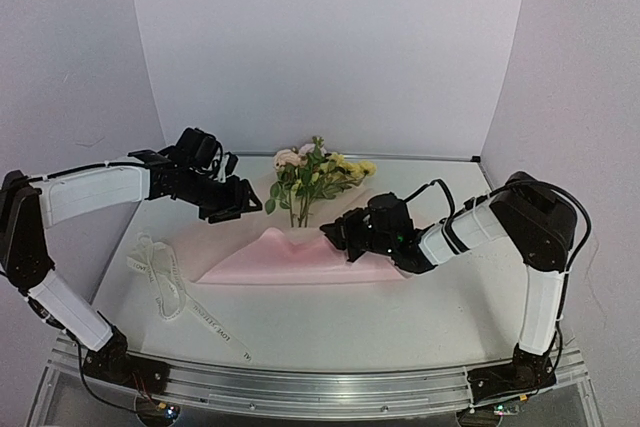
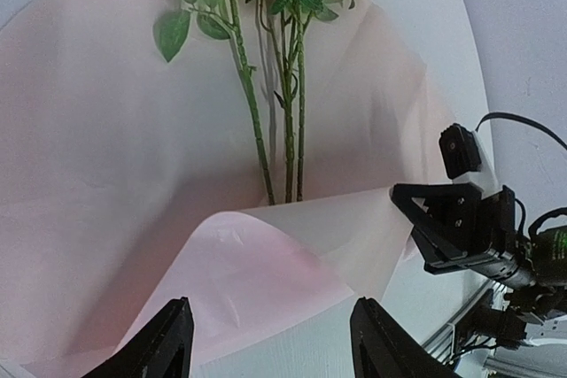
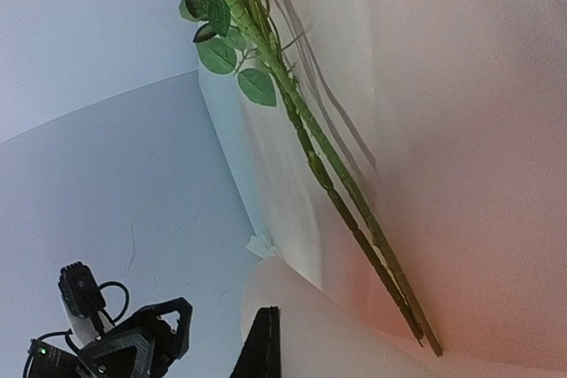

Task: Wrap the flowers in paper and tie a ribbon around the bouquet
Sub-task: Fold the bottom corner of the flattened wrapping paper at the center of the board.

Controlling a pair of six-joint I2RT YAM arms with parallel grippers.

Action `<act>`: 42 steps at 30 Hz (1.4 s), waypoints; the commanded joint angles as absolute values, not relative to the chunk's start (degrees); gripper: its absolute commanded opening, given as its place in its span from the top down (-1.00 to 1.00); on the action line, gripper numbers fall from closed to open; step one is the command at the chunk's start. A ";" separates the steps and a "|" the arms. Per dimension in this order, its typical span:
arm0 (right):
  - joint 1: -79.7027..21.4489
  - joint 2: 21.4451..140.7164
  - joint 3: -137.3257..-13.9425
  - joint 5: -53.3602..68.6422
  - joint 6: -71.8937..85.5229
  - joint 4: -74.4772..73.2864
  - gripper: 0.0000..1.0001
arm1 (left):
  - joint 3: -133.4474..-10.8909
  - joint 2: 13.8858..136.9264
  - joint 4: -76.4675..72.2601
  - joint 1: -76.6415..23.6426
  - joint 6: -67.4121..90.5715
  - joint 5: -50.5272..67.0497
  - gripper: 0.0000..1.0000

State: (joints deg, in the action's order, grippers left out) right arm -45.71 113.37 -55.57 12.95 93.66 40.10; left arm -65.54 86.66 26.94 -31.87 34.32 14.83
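Note:
The flowers (image 1: 315, 172) lie with pink and yellow blooms toward the back, their green stems (image 2: 288, 112) resting on the pink paper (image 1: 290, 257). The near part of the paper is folded up into a curled flap (image 2: 266, 263) over the stem ends (image 3: 416, 329). My right gripper (image 1: 335, 232) is shut on that flap's edge; only one finger (image 3: 261, 351) shows, against the paper. To the left of the stems, my left gripper (image 1: 240, 202) hovers open with its fingers (image 2: 168, 343) spread above the flap, holding nothing. The ribbon (image 1: 170, 282) lies loose at the front left.
The white table (image 1: 400, 317) is closed in by white walls at the back and sides. A metal rail (image 1: 300, 387) runs along the near edge by the arm bases. The ribbon's tail (image 1: 225, 332) stretches toward that rail.

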 commanded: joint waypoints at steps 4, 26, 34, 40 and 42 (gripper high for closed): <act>-43.29 115.26 -56.86 13.09 94.05 46.59 1.00 | -67.61 91.82 24.54 -36.59 35.64 17.26 -0.28; -42.10 120.45 -61.02 13.73 92.29 47.41 1.00 | -60.11 95.93 17.63 -40.09 38.36 26.97 -0.16; -42.11 120.58 -60.35 12.44 91.48 47.40 1.00 | -58.56 98.18 15.64 -40.34 38.07 28.31 -0.16; -42.03 120.23 -60.30 11.59 89.95 47.28 1.00 | -59.11 100.86 14.97 -40.35 36.78 28.91 -0.16; -42.01 120.23 -60.47 11.59 89.40 47.20 1.00 | -59.71 101.90 15.25 -40.34 36.18 28.84 -0.16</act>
State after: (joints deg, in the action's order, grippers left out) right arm -42.39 120.07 -59.40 12.86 91.68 45.58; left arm -58.72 100.20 16.90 -40.23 37.68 27.56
